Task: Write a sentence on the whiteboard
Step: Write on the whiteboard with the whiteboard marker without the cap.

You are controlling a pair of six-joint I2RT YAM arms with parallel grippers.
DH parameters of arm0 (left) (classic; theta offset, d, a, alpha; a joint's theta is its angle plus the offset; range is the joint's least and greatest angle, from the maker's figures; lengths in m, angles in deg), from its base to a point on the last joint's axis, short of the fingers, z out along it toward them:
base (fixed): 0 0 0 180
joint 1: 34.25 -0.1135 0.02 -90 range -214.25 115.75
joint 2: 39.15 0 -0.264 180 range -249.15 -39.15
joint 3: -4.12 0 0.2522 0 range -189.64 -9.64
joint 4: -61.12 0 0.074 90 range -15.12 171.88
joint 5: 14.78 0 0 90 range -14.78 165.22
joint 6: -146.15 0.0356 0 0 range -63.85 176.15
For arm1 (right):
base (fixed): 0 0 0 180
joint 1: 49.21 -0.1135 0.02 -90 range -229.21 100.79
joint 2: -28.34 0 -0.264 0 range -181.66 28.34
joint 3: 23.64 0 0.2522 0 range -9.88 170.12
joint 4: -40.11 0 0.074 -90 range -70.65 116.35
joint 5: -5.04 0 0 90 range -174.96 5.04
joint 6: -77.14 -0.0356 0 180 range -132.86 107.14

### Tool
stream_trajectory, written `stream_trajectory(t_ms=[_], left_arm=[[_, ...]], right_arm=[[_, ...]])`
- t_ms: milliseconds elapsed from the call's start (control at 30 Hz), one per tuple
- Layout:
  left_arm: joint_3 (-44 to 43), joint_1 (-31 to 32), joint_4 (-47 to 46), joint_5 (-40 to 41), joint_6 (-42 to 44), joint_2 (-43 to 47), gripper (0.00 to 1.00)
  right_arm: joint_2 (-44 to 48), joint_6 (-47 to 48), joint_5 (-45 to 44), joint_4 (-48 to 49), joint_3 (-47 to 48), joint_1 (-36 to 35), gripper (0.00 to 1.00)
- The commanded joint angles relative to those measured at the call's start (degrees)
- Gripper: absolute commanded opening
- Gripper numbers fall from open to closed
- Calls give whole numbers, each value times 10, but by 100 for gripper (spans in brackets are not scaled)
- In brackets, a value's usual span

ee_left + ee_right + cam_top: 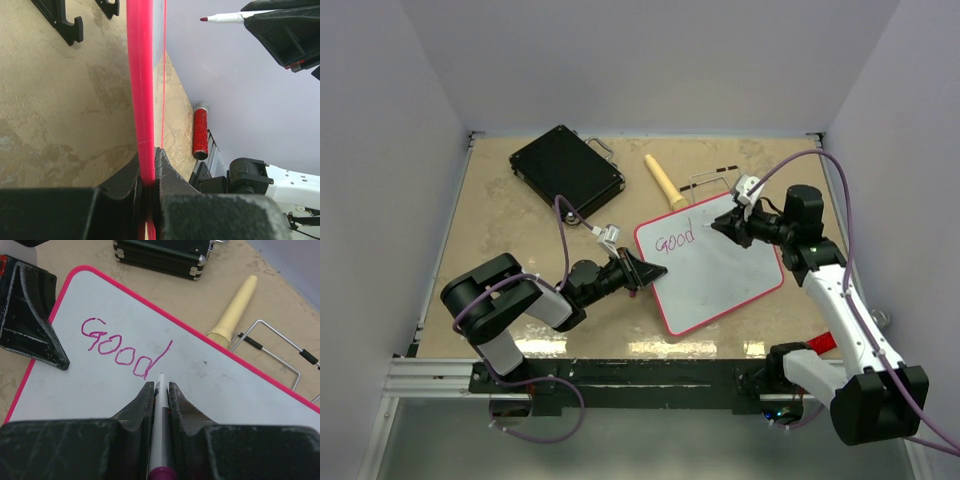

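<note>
Whiteboard [720,280]: glossy white face, thin red-pink rim.
Sentence [675,240] on it: 1 word, "Good", in pink-purple strokes.
Marker [160,405]: white barrel, purple rear end, dark red tip.
Left claw [653,270] and right claw [722,226]: matte black, edges scuffed grey.
Worktop [500,225]: beige, mottled like marble.
Behind the whiteboard:
- Hard case [567,170], black with silver latches.
- Handle [664,182], pale cream.
- Wire stand [715,180], silver with black sleeves.

Right of the whiteboard: cylinder [201,131], glittery red with a silver cap.
Cables [847,220]: lilac.
</note>
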Motion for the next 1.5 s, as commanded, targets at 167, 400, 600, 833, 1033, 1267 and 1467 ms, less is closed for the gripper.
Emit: stream_trajectory(t_ms=[167,400,600,833,1033,1267,1467], left_arm=[[-1,4,-98,-25,56,20,0],[-3,4,-96,-25,58,22,0],[-2,4,-92,-24,59,27,0],[-8,4,-93,-26,59,21,0],[-7,4,-92,-26,60,22,0],[-7,4,-92,-26,60,22,0],[-7,5,-91,-27,61,22,0]], right_arm=[[4,-24,-28,49,-19,4,0],[-54,-9,-38,-4,35,4,0],[-65,-19,-46,13,33,2,0],[-78,-20,-43,18,31,-4,0],[-80,-28,-79,24,30,-6,0],[-66,-46,-141,40,26,-7,0],[-68,-44,-133,38,27,-6,0]])
